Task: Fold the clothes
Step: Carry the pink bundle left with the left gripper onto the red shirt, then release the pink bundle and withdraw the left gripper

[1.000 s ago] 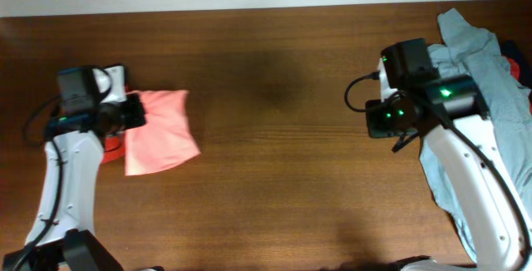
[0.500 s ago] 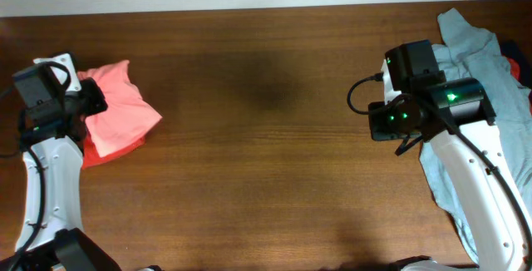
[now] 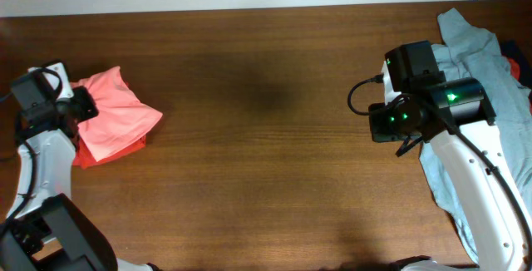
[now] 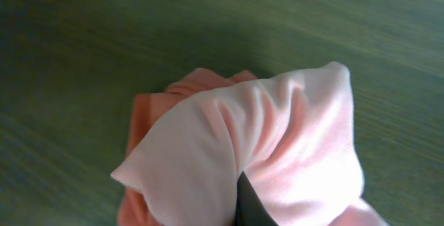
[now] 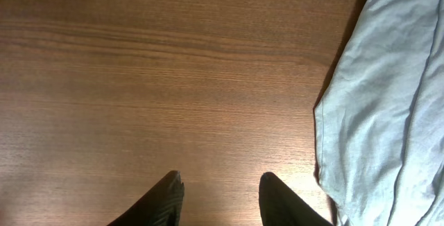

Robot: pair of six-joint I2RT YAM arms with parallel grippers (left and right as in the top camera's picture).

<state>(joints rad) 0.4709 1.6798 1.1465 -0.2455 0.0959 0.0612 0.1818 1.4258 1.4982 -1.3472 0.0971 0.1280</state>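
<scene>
Salmon-pink top (image 3: 116, 115) — plain (grey-blue garment (image 3: 465, 28))

White arms (image 3: 478, 179), black joints (image 3: 411, 63), green lights (image 3: 450, 95), cables (image 3: 357, 92)

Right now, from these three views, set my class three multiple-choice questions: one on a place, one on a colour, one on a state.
1. Where on the table does the pink top lie?
A. centre
B. right end
C. left end

2. What colour is the garment at the right end?
A. pale grey-blue
B. green
C. black

3. How is the right gripper?
A. shut on cloth
B. open over bare wood
C. out of view

Answers:
1 C: the overhead view shows it at the left edge.
2 A: the overhead and right wrist views both show pale grey-blue cloth.
3 B: its fingers stand apart with only wood between them.
</scene>
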